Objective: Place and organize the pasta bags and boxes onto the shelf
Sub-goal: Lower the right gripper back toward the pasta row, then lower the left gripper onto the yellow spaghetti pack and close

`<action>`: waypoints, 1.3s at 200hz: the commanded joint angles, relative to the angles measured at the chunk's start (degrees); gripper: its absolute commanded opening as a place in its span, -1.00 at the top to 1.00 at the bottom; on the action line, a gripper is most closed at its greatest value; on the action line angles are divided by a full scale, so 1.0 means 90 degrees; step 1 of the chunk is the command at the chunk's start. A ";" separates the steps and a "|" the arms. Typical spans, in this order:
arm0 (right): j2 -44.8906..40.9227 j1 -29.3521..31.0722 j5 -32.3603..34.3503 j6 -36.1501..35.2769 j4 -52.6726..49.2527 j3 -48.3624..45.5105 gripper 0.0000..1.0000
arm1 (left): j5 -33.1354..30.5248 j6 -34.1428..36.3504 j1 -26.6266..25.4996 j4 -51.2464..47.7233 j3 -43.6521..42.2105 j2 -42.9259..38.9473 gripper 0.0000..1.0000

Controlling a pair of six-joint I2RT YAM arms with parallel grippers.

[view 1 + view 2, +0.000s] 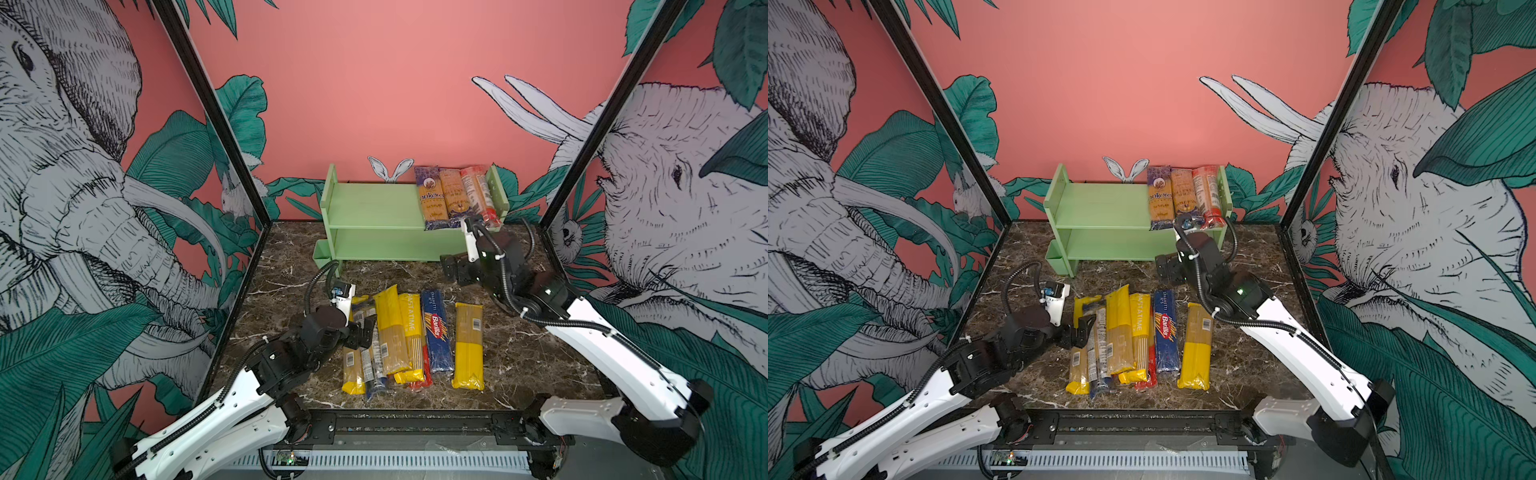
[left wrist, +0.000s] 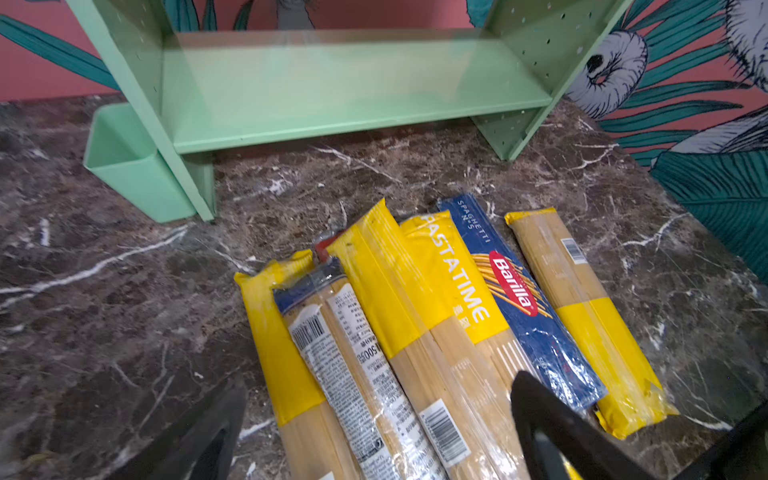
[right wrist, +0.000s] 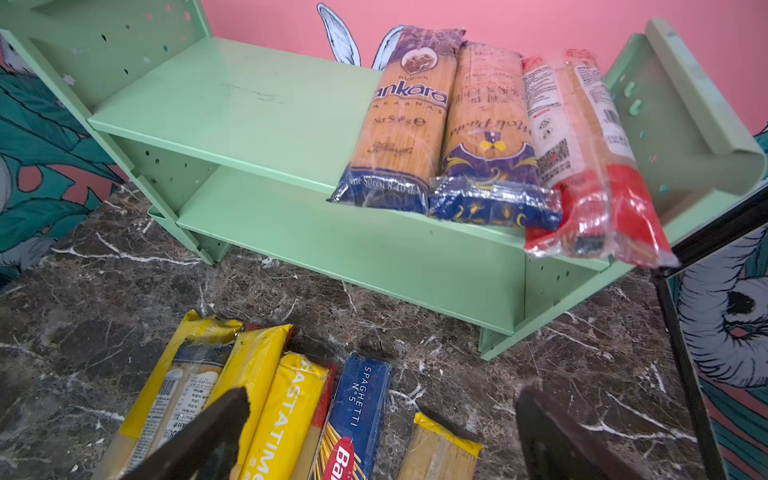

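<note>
Pincers are both seen wide open and empty: left pincer (image 1: 362, 332) is hung over the heap of long clear-and-yellow spaghetti packs (image 1: 409, 336) on the dark marble desk (image 1: 519, 353); right pincer (image 1: 453, 270) is held before the pale green two-tier metal shelf (image 1: 374, 203). Three packs (image 1: 444, 195) are laid at its top tier's right end. A pick is judged next. Overlapped packs must be separated first, and the overhanging red-ended pack (image 1: 482, 195) avoided.

We see white-shelled left arm (image 1: 216, 419) and right arm (image 1: 615, 353), black joints, ribbed black cables, black left gripper (image 1: 362, 332) and right gripper (image 1: 448, 268).
</note>
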 commanded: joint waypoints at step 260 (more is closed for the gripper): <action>-0.2350 0.0126 -0.0030 0.0968 -0.0407 -0.3285 -0.98 | 0.0436 -0.1901 -0.0349 0.1648 -0.0811 0.2653 -0.99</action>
